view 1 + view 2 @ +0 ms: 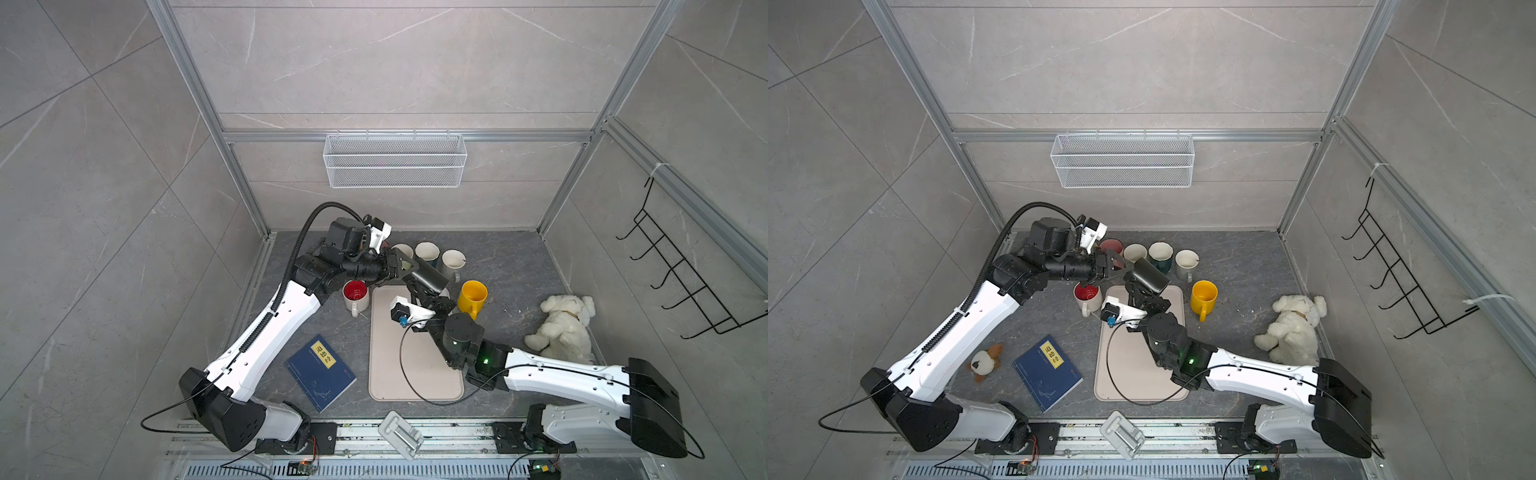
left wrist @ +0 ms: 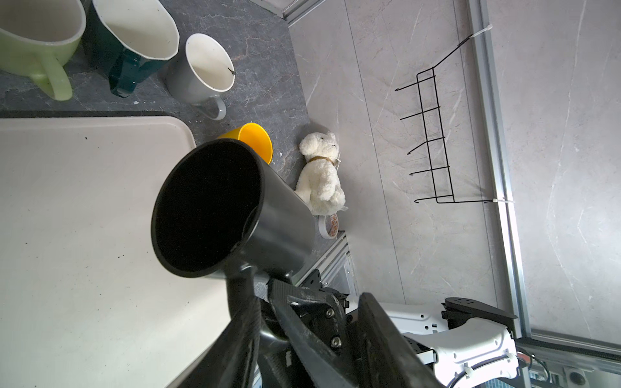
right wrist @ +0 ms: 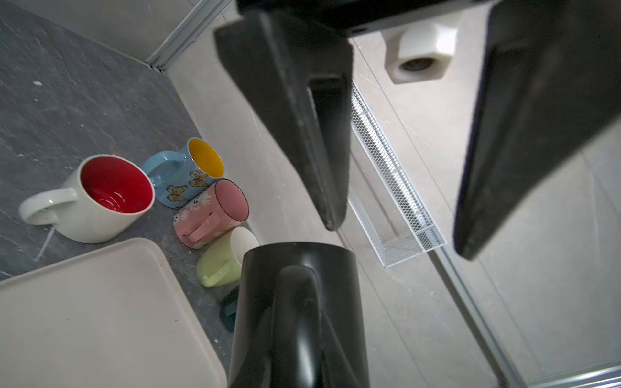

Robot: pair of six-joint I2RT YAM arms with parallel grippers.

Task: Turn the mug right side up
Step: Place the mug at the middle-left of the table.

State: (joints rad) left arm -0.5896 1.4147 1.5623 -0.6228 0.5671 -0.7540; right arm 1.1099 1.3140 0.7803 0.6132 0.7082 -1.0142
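The black mug (image 1: 432, 274) hangs tilted on its side in the air above the far end of the beige tray (image 1: 415, 374). Its open mouth (image 2: 208, 208) faces my left wrist camera. My right gripper (image 1: 415, 287) reaches up from below and is shut on the mug's handle (image 3: 299, 302). My left gripper (image 1: 409, 266) sits at the mug's mouth end with its fingers (image 3: 295, 134) spread apart. The wall and a wire basket show between them, and one fingertip is close to the rim. Both top views show the two grippers meeting at the mug (image 1: 1150, 274).
Upright mugs stand around the tray's far end: a white one with red inside (image 1: 355, 293), a yellow one (image 1: 471, 297) and a row at the back (image 1: 428, 251). A white plush dog (image 1: 565, 324) lies right, a blue book (image 1: 320, 372) left. A wire basket (image 1: 395, 160) hangs on the wall.
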